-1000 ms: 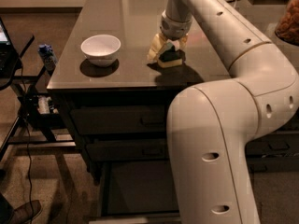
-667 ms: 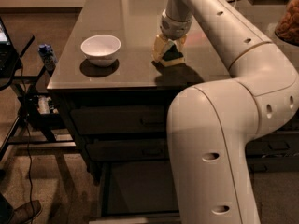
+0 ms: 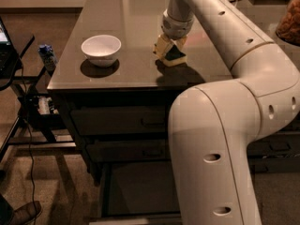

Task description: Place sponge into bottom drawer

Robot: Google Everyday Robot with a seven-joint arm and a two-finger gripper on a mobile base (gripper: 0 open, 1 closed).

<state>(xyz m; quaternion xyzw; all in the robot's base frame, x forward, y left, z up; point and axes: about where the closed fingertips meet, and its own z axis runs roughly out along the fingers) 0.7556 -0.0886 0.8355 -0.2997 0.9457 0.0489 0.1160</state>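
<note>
The sponge, yellow with a dark green top, is on the grey countertop to the right of the middle. My gripper comes down on it from above, and its pale fingers are closed on the sponge's sides. The sponge is tilted and is at or just above the surface, with its shadow in front of it. The bottom drawer of the left column is pulled open below, with a flat dark inside and a pale front edge. My arm hides the drawer's right side.
A white bowl stands on the countertop left of the sponge. Two shut drawers sit above the open one. My large white arm fills the right foreground. A stand with cables is at the left.
The fingers have drawn in on the sponge, and the sponge has tilted and shifted slightly between them. The arm has hardly moved.
</note>
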